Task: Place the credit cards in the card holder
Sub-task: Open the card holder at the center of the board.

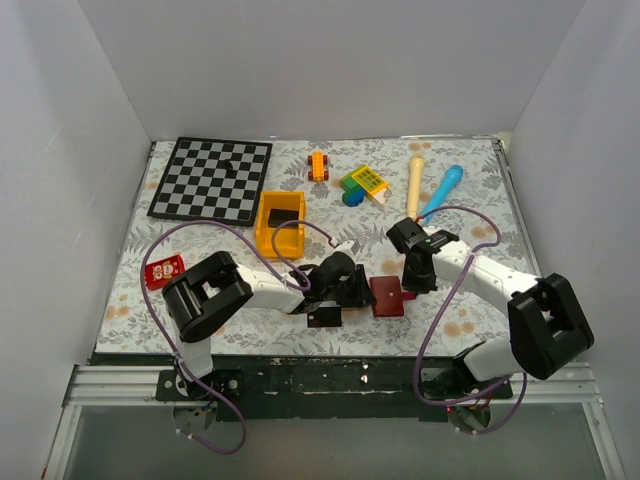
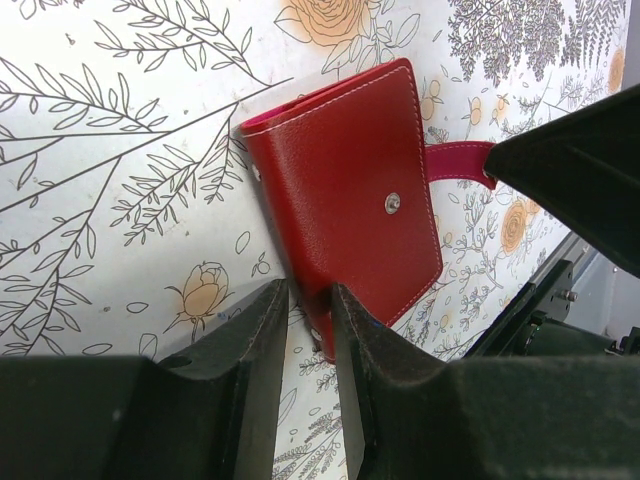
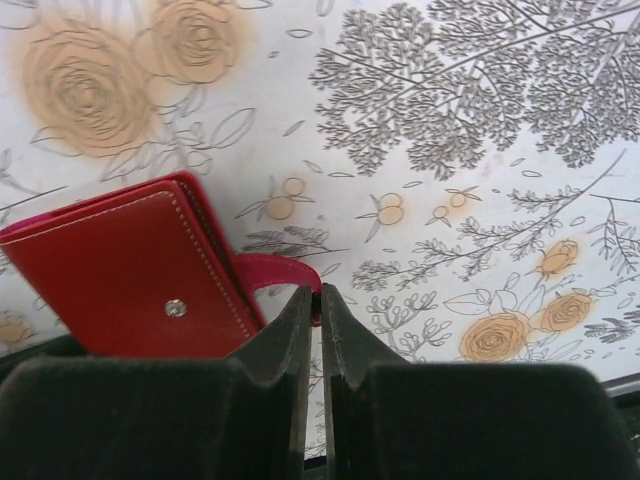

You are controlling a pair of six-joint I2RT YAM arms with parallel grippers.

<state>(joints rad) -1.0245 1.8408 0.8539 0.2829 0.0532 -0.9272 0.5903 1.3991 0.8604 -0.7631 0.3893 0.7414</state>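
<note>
near the lower middle of the top view, the card holder [image 1: 387, 296] is seen on the floral worktop [image 1: 470, 170], folded shut with its dark red cover facing up. in the left wrist view a silver snap stud [image 2: 392, 203] is shown in the middle of the cover, and a pink snap tab [image 2: 455, 160] is seen running off toward the right of the frame. at the bottom of that frame, the lower corner of the holder is clamped between the left fingers [image 2: 262, 340]. the end of the tab is pinched by the right fingers [image 3: 285, 340], which are pressed almost together at the lower middle of the right wrist view.

just to the lower left of the holder in the top view, a black credit card [image 1: 324, 317] is laid flat on the worktop, apart from the holder. further up the frame a yellow bin [image 1: 280, 225] is placed, with a chessboard [image 1: 212, 178] at the upper left. an orange toy car [image 1: 318, 166] and a blue tool [image 1: 442, 190] are set along the top, and a small red item [image 1: 163, 272] is found at the left.
</note>
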